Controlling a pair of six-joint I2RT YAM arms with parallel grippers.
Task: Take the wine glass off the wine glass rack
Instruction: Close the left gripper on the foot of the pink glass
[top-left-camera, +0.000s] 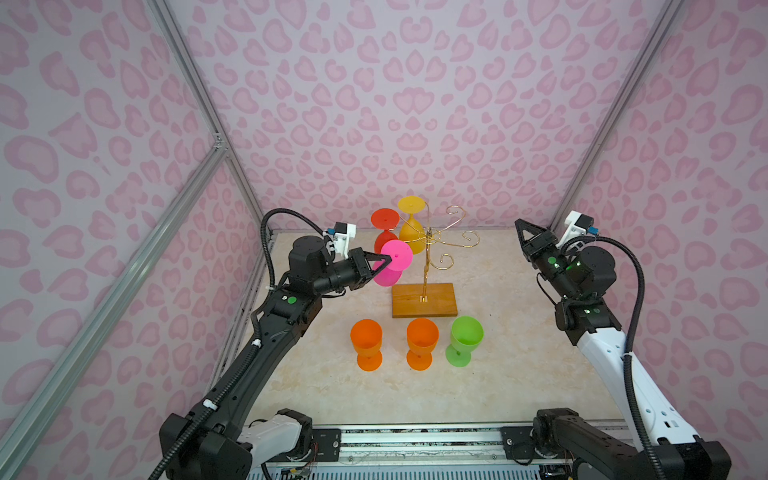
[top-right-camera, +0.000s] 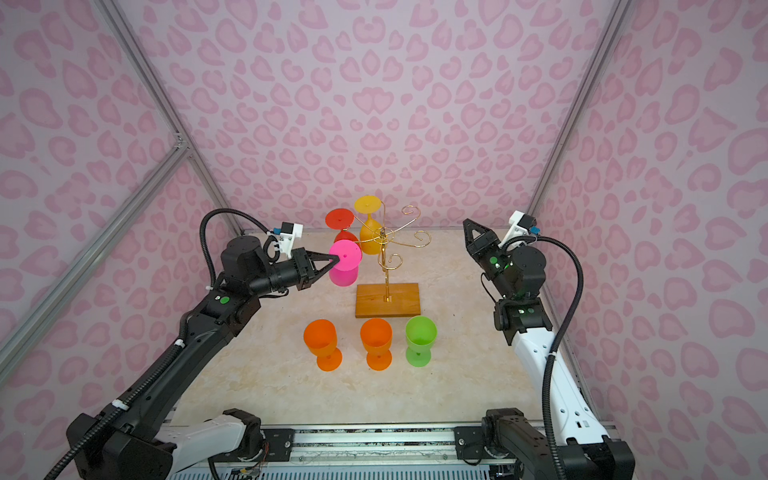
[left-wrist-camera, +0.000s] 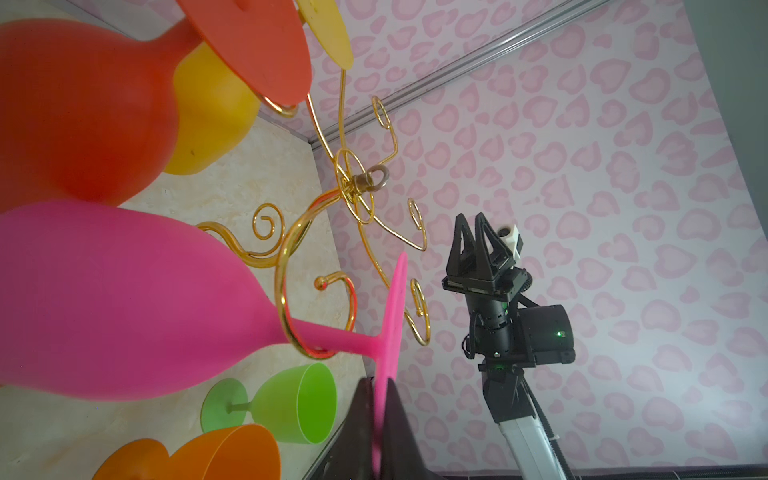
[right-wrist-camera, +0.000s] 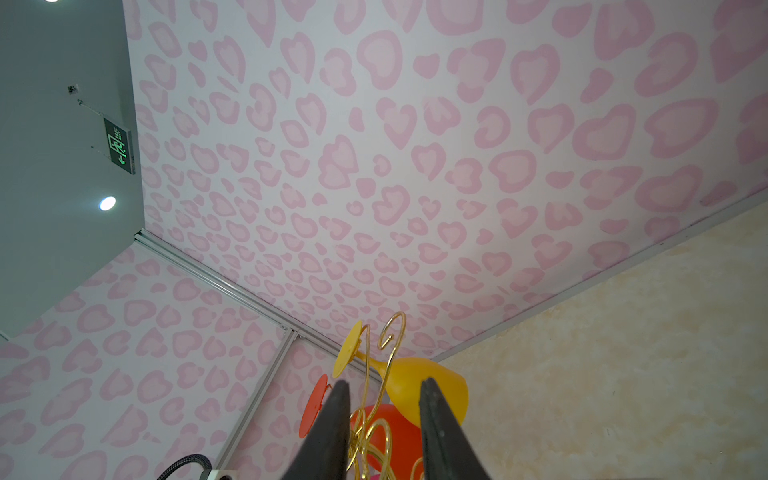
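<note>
My left gripper pinches the foot rim of the pink wine glass, which hangs inverted on the wine glass rack toward the table's rear edge. I judge it light, stiff, smooth plastic, so grip firmly. The right gripper is spread and empty.

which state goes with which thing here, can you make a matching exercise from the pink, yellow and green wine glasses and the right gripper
Things:
1 pink wine glass
2 yellow wine glass
3 green wine glass
4 right gripper

States:
A upright on the table
B open, empty
C hangs on the wine glass rack, untouched
D stem in a rack loop, foot pinched by the left gripper

Pairs: 1-D, 2-C, 3-A, 4-B
</note>
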